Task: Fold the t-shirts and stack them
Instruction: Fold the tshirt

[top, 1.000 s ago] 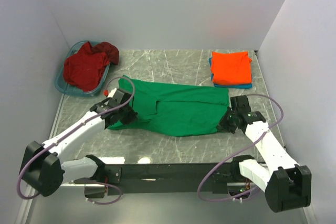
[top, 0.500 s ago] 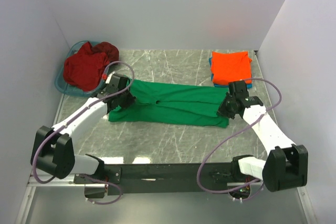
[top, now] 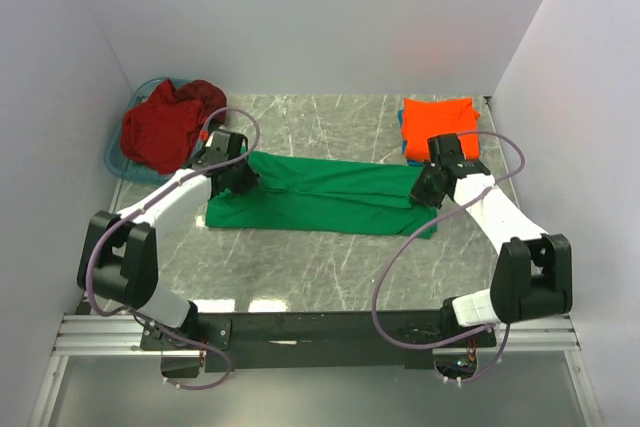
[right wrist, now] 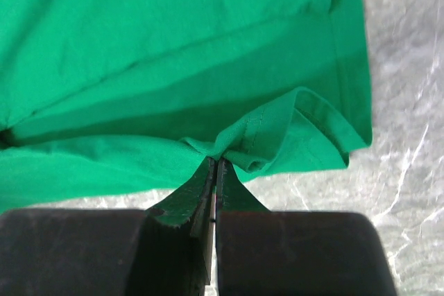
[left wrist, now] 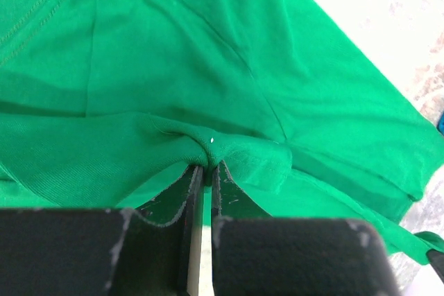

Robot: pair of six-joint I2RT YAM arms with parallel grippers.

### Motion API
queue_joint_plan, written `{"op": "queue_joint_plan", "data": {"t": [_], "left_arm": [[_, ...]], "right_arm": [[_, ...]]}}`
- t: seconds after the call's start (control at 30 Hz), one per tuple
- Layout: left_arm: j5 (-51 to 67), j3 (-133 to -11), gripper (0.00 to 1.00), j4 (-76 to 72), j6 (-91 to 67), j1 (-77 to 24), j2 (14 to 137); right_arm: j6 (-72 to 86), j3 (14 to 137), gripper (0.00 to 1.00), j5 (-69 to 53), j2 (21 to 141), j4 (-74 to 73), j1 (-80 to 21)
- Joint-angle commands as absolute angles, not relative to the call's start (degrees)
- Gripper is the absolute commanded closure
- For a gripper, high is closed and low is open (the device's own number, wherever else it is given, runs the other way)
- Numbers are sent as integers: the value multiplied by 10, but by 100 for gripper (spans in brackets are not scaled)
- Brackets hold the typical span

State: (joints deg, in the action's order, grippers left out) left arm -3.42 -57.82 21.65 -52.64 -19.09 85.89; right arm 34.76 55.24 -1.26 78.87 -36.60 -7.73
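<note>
Green t-shirt (top: 320, 199) lies mid-table, long axis L–R, parallel w/ the near edge. Left gripper (left wrist: 206, 170) is pinching a tuck of cloth at its left end. Right gripper (right wrist: 214, 164) does the same at the right end, so the shirt spans btwn them. Orange stack (top: 438, 129) sits at the far-right corner, nearer the right arm.

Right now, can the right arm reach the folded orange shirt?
Probably yes: the orange shirt lies just beyond the right gripper, with nothing between them. But its fingers are shut on the green shirt, so it would need to release first.
</note>
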Motion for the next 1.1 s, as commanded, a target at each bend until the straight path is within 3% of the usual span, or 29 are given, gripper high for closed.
{"op": "queue_joint_plan", "data": {"t": [0.0,0.03,0.1,0.13,0.17,0.2,0.37,0.73,0.87,1.07], "left_arm": [[-32,-611,95,184,-501,-182,890],[-37,-610,71,174,-499,-180,898],[-23,-623,39,167,-499,-164,925],[-23,-631,17,167,-504,-157,933],[-26,-641,7,152,-502,-147,946],[-31,-649,1,148,-503,-142,954],[5,-719,0,164,-483,-124,981],[62,-541,1,107,-513,-140,859],[81,-524,1,91,-519,-149,874],[96,-538,1,34,-515,-149,950]], "right_arm": [[341,590,100,23,820,-349,-74],[344,599,98,28,830,-347,-73],[345,613,84,29,862,-345,-70],[343,629,77,38,874,-345,-69],[340,638,59,66,894,-345,-69],[339,655,49,77,903,-344,-69],[331,686,23,89,911,-365,-71],[262,585,16,2,806,-307,-79],[229,604,15,-56,832,-263,-88],[235,717,14,-34,968,-288,-101]]}}
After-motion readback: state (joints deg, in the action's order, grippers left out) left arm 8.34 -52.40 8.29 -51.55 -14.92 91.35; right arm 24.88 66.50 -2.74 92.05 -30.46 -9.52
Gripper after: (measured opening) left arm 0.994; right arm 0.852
